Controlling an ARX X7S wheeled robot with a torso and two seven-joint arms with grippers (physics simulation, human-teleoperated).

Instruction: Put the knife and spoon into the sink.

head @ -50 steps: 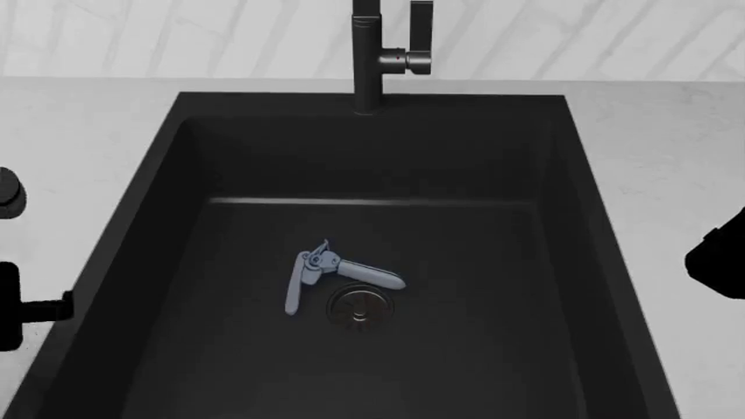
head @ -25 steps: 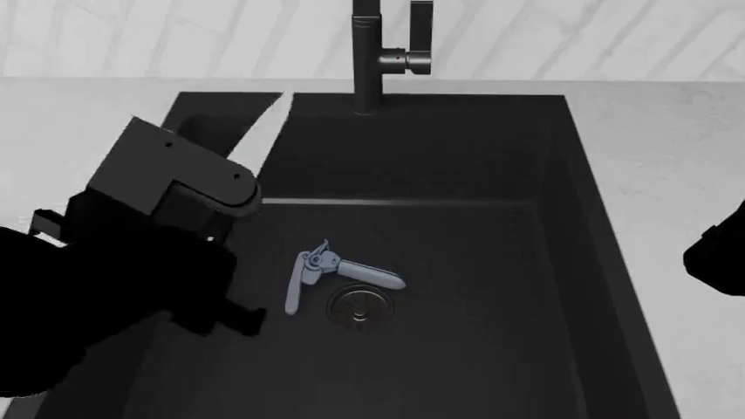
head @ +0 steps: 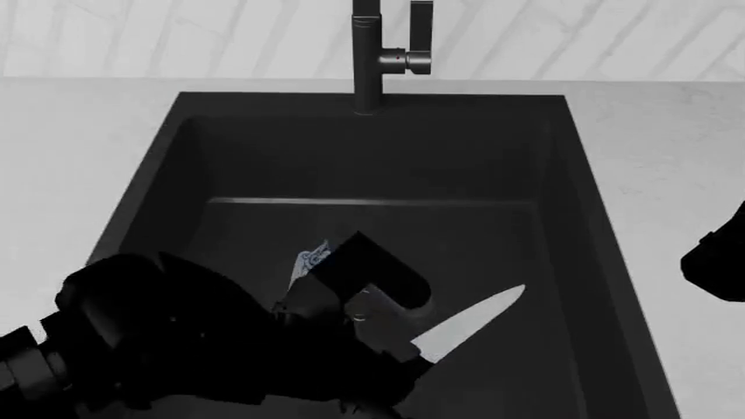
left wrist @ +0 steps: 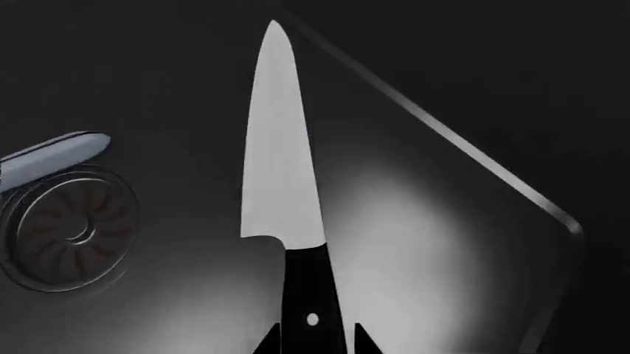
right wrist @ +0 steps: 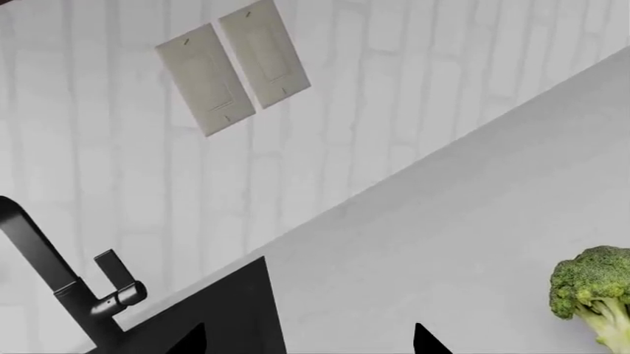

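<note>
The knife (left wrist: 280,147) has a broad pale blade and a black riveted handle (left wrist: 313,295). My left gripper (left wrist: 313,343) is shut on that handle, a fingertip on each side. In the head view the knife (head: 472,321) is held low inside the black sink (head: 559,262), its tip pointing right, and my left gripper (head: 396,339) is over the drain area. The round metal drain (left wrist: 69,228) lies beside the blade. My right gripper (right wrist: 308,341) is open and holds nothing, above the counter by the sink's corner. The spoon is out of view.
A blue-grey hinged tool (head: 309,259) lies on the sink floor by the drain, mostly hidden by my left arm. The dark faucet (head: 372,52) stands at the back rim. Broccoli (right wrist: 591,291) sits on the white counter. Part of my right arm (head: 713,262) shows at the right edge.
My left arm came in from the left with the knife and dropped from the sink's far-left rim down into the basin. The blade has turned from pointing away to pointing right.
</note>
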